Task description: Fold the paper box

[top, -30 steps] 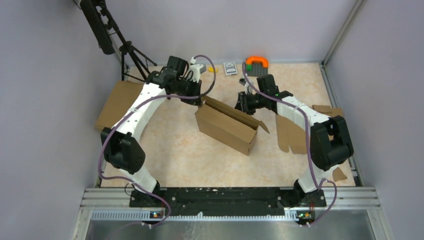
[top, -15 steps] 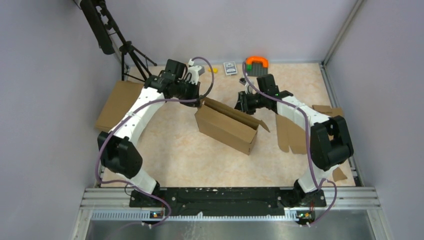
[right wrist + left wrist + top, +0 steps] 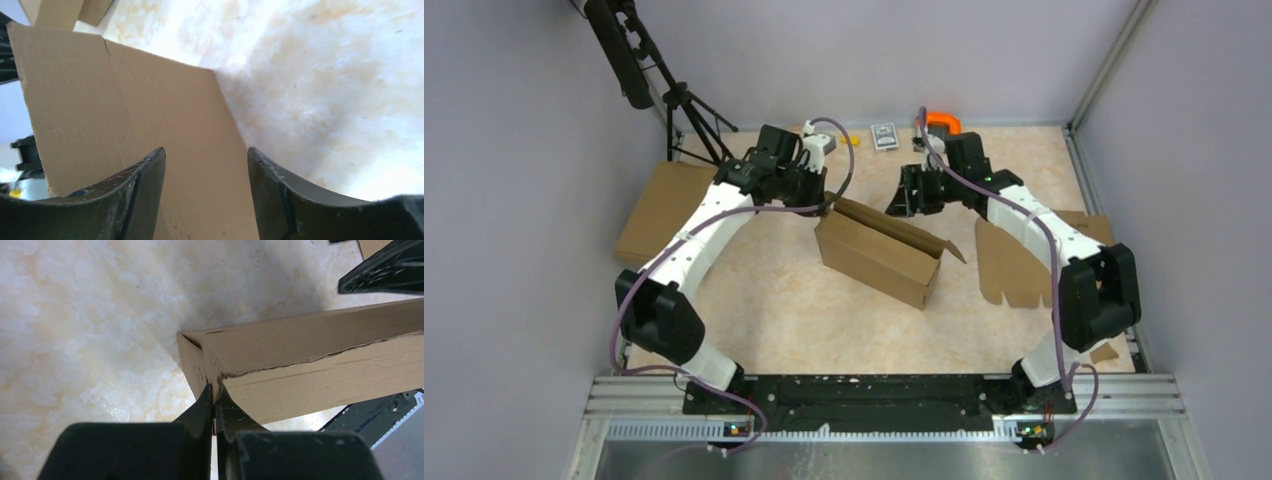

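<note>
The paper box point(image 3: 879, 252) is a plain brown cardboard mailer, partly folded and lying slantwise in the middle of the table. My left gripper point(image 3: 826, 207) is shut on the box's far left corner; in the left wrist view the two fingers pinch the cardboard edge point(image 3: 216, 390). My right gripper point(image 3: 902, 203) is open, just behind the box's far wall. In the right wrist view its fingers point(image 3: 145, 175) stand apart over a flat cardboard panel point(image 3: 130, 115), holding nothing.
A flat brown cardboard sheet point(image 3: 659, 208) lies at the left edge. A notched cardboard blank point(image 3: 1014, 265) lies right of the box. An orange and grey tool point(image 3: 941, 122), a small card box point(image 3: 884, 135) and a tripod point(image 3: 686, 110) stand at the back.
My right arm has lifted and moved back toward the far edge, its gripper drawing slightly away from the box. My left gripper keeps its pinch on the corner and has shifted slightly.
</note>
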Controlling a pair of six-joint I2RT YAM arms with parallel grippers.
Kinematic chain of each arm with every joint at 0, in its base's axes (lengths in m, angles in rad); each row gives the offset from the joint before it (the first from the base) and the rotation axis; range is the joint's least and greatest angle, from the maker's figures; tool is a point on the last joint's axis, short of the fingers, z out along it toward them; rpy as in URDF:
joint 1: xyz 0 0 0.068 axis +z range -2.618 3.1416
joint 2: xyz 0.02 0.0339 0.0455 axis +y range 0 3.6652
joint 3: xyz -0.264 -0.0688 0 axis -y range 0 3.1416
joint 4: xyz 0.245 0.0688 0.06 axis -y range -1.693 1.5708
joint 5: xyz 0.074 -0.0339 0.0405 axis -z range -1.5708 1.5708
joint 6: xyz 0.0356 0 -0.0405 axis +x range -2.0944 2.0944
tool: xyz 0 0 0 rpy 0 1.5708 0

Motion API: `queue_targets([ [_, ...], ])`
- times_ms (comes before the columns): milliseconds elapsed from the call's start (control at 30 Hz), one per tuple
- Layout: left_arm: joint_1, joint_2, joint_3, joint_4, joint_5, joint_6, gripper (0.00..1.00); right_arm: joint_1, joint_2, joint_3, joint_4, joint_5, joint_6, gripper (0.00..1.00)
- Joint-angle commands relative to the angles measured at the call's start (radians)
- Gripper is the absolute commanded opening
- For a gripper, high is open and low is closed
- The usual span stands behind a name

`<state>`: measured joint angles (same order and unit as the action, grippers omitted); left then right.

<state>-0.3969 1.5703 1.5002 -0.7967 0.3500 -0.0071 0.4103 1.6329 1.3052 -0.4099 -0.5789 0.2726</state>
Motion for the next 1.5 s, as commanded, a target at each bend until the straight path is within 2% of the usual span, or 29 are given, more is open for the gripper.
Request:
queue_targets([
  [0,-0.025,-0.043,-0.042,-0.023,-0.042,-0.022,0.00,-0.003,-0.143,0.044,-0.018,0.188,0.002,0.68],
  [100,-0.029,-0.055,-0.057,-0.019,-0.063,-0.037,0.00,-0.014,-0.240,0.007,-0.017,0.315,0.022,0.87],
  [167,-0.032,-0.063,-0.069,-0.011,-0.070,-0.046,0.00,-0.018,-0.316,-0.031,-0.011,0.401,0.041,0.93],
  [300,-0.041,-0.076,-0.084,0.000,-0.081,-0.063,0.00,-0.025,-0.471,-0.119,0.013,0.409,0.017,0.94],
  [467,-0.057,-0.085,-0.093,0.011,-0.116,-0.082,0.00,-0.023,-0.619,-0.157,0.024,0.163,-0.012,0.94],
  [600,-0.071,-0.089,-0.098,0.013,-0.137,-0.100,0.00,0.027,-0.640,-0.119,-0.070,0.052,0.016,0.83],
  [700,-0.084,-0.090,-0.098,0.013,-0.152,-0.104,0.00,0.146,-0.631,-0.094,-0.139,0.101,-0.018,0.80],
  [767,-0.090,-0.093,-0.099,0.013,-0.160,-0.105,0.00,0.232,-0.614,-0.066,-0.179,0.230,-0.065,0.84],
  [833,-0.092,-0.098,-0.101,0.017,-0.164,-0.107,0.00,0.292,-0.583,-0.019,-0.228,0.327,-0.114,0.94],
  [967,-0.098,-0.101,-0.099,0.017,-0.170,-0.105,0.00,0.403,-0.512,0.061,-0.284,0.391,-0.194,0.96],
  [1000,-0.100,-0.101,-0.099,0.017,-0.173,-0.106,0.00,0.444,-0.496,0.078,-0.295,0.418,-0.214,0.95],
  [1067,-0.103,-0.102,-0.099,0.017,-0.176,-0.107,0.00,0.515,-0.465,0.102,-0.313,0.426,-0.243,0.87],
  [1167,-0.107,-0.102,-0.099,0.016,-0.182,-0.107,0.00,0.556,-0.413,0.105,-0.310,0.402,-0.230,0.62],
  [1467,-0.126,-0.106,-0.101,0.016,-0.188,-0.087,0.00,0.561,-0.370,-0.050,-0.169,0.480,-0.216,0.56],
])
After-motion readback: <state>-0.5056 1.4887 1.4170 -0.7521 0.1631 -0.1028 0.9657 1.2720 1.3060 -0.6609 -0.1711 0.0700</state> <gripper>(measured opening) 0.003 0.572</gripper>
